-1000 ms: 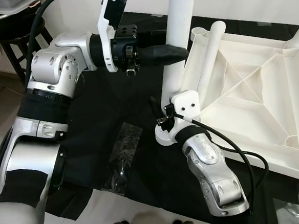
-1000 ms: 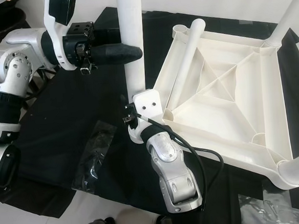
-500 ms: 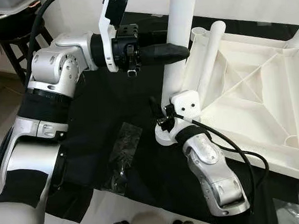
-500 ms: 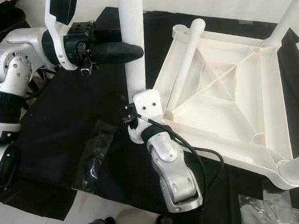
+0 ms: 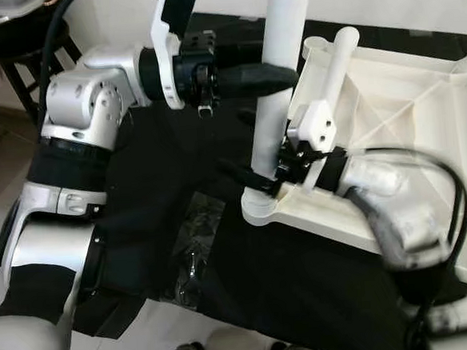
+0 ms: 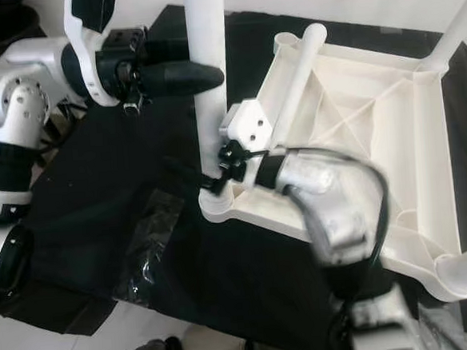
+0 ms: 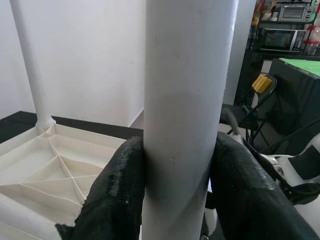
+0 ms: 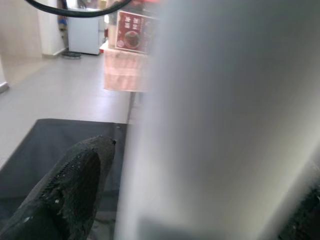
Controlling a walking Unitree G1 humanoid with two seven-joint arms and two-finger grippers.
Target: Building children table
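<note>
White plastic table leg (image 5: 278,68), smooth round tube, pinched between left fingers (image 7: 120,185); blurred right fingers (image 8: 70,190) apparently astride its base.

1. The right arm (image 5: 396,212) is smeared with motion blur, so its outline is soft.
2. The right gripper (image 5: 254,177) sits low against the upright white leg (image 5: 279,84); its far finger is hidden behind the pole.
3. The leg's top runs off the picture's upper edge.
4. In the right wrist view, the leg is a pale blur, with one black finger (image 8: 65,195) cut off at the bottom.
5. The clear plastic bag (image 5: 192,246) holds something too dim to tell.
</note>
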